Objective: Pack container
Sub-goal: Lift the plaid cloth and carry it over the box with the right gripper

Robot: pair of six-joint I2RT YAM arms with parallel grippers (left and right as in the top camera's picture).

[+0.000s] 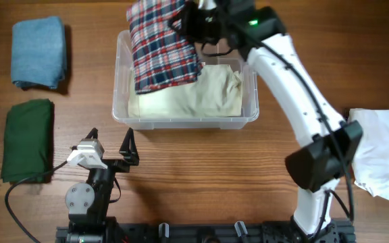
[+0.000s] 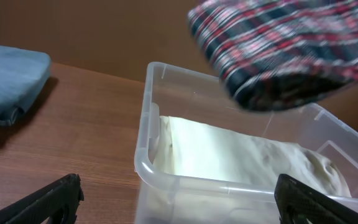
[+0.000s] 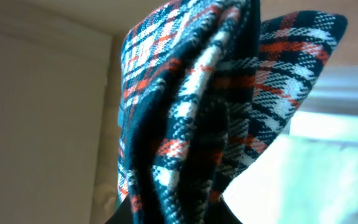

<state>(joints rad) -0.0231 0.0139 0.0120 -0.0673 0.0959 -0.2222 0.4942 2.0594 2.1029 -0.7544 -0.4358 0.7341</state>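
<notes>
Container (image 1: 181,123) sits at the table's far centre, long axis running left to right across the robot, with a cream cloth (image 1: 211,91) already lying flat inside. The right gripper (image 1: 189,25) is clamped on a folded plaid cloth (image 1: 162,47) and holds it in the air above the tub. The wrist view shows only plaid folds, so the fingers themselves are mostly hidden. The plaid's long axis runs far to near, crosswise to the tub. It hangs over the tub's left half, its far end past the far rim. From the fingers, open tub space therefore lies below and towards the robot; the judgement is that the cloth needs to come nearer before it goes down, or the far edge may catch the rim. The left gripper (image 1: 110,140) hovers in front of the tub's near wall, jaws spread wide and holding nothing. Not yet packed: blue cloth (image 1: 39,52), green cloth (image 1: 27,138), white cloth (image 1: 383,158).
</notes>
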